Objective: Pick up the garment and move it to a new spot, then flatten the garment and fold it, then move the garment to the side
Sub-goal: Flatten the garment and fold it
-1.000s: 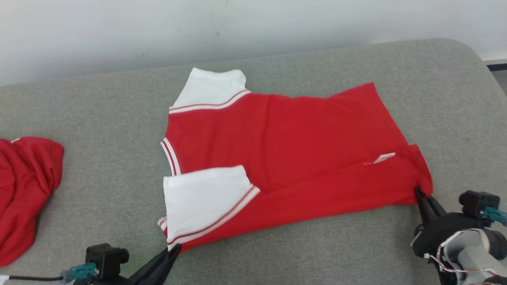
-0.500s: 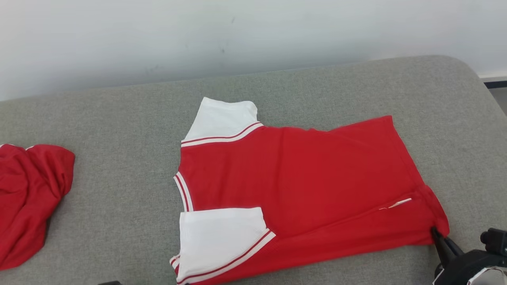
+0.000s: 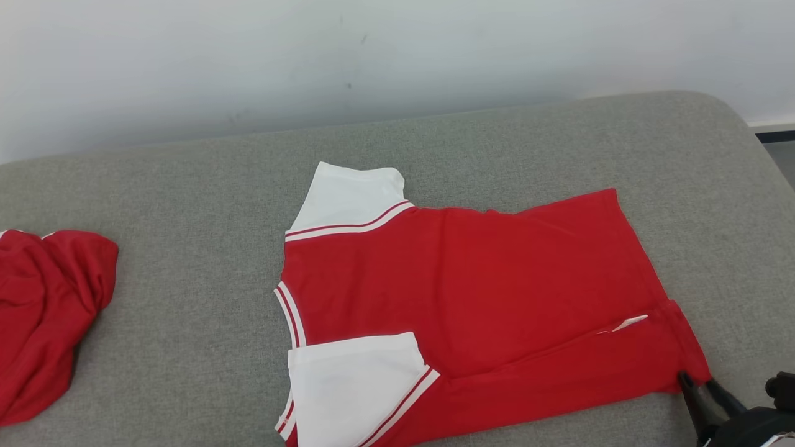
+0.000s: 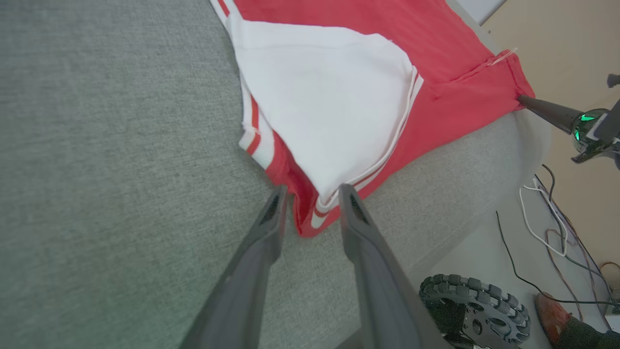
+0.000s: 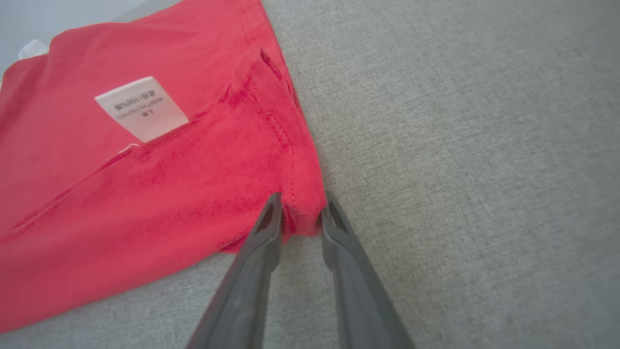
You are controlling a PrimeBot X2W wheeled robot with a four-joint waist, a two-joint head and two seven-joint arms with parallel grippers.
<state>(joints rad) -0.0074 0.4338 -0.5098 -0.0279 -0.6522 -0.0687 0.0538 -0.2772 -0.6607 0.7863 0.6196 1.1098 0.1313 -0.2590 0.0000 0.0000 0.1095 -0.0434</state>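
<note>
A grey cushion (image 3: 186,186) carries the garment (image 3: 484,292) — red, white-sleeved — lying flat near its middle, collar toward the robot's left. The left gripper (image 4: 312,194) has its fingers apart, with the near sleeve-side corner between their tips. The right gripper (image 5: 301,203) is likewise parted, astride the hem corner. A white label (image 5: 140,109) beside it bears upside-down print — too small to read.
</note>
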